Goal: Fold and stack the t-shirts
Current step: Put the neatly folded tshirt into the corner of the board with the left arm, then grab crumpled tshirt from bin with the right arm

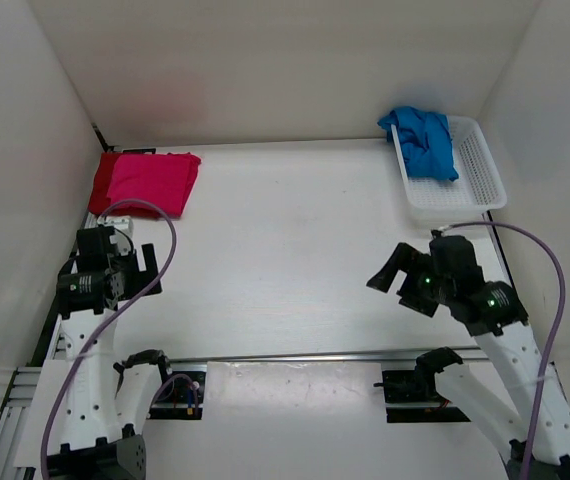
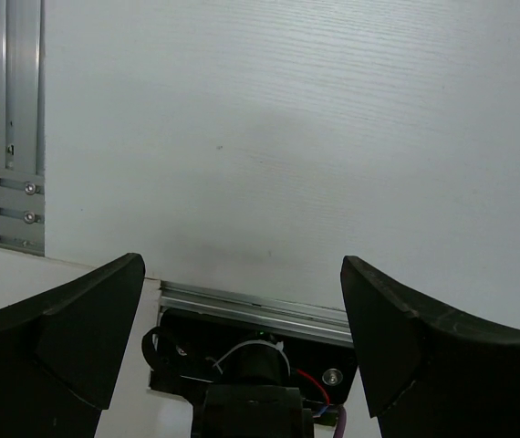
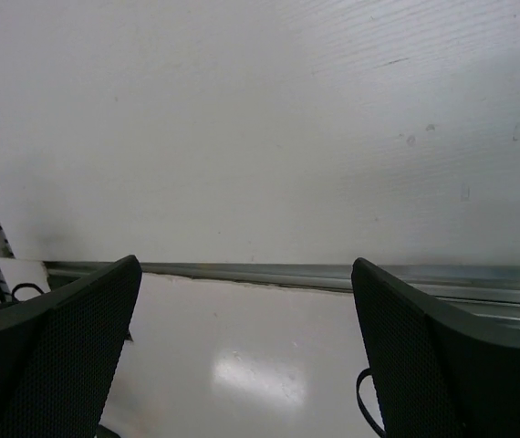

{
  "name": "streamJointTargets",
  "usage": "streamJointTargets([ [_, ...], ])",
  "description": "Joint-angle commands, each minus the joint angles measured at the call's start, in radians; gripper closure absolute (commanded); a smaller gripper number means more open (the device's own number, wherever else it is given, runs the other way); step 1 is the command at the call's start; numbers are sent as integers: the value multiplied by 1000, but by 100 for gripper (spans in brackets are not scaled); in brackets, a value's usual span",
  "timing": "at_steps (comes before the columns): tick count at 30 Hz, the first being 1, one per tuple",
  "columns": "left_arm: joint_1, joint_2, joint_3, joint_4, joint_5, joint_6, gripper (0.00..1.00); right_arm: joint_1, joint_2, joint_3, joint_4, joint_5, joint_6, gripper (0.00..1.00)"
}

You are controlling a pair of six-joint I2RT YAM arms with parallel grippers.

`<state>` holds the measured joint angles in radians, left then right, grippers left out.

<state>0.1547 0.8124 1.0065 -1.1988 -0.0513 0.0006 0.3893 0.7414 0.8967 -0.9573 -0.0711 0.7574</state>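
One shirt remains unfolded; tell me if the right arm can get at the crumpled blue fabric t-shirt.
Probably yes: the blue t-shirt lies uncovered atop the white mesh basket, right gripper open, nothing between.

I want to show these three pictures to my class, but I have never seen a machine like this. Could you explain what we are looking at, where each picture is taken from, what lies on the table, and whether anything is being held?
These are two robot arms bolted at the near edge of a white table. The overhead picture looks down from behind them. The other two pictures come from small cameras on each wrist, so the dark shapes at the bottom are that arm's own two fingers.

The left gripper and the right gripper are both open and hold nothing; the wrist views show nothing gripped between the fingers.

At the far left lies a folded stack: a pink shirt on top of a dark red shirt. At the far right, a crumpled blue shirt sits in a white basket, not yet folded.
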Motion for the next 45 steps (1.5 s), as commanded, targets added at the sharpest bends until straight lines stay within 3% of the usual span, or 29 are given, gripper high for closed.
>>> streamJointTargets([
  [1,-4,-32,-8,4,-7,-1,0,2,-83,-45,-64,14,82,0],
  [15,-4,-154,3,-36,-10,-1,0,2,-234,1,-242,54,131,0],
  [19,-4,-177,43,39,-91,-1,0,2,-176,115,-242,106,59,0],
  [22,-4,-177,73,87,-59,-1,0,2,-88,270,-242,190,-30,0],
  [28,-4,-81,95,229,-26,-1,0,2,180,609,-42,520,-295,0],
  [30,-4,-4,137,255,-15,-1,0,-7,346,739,26,640,-381,0],
  [32,-4,60,190,255,-15,-1,0,-70,546,853,78,666,-460,0],
  [36,-4,242,390,255,-67,-1,0,-309,968,1276,78,397,-394,0],
  [39,-15,336,496,255,-157,-1,0,-395,1154,1435,100,312,-258,0],
  [41,-15,372,575,246,-199,-1,0,-463,1294,1475,196,234,-152,0],
  [43,-43,413,630,246,-212,-1,0,-512,1391,1411,290,115,-75,2],
  [45,-64,435,652,235,-228,-1,0,-536,1494,1410,379,99,17,5],
])
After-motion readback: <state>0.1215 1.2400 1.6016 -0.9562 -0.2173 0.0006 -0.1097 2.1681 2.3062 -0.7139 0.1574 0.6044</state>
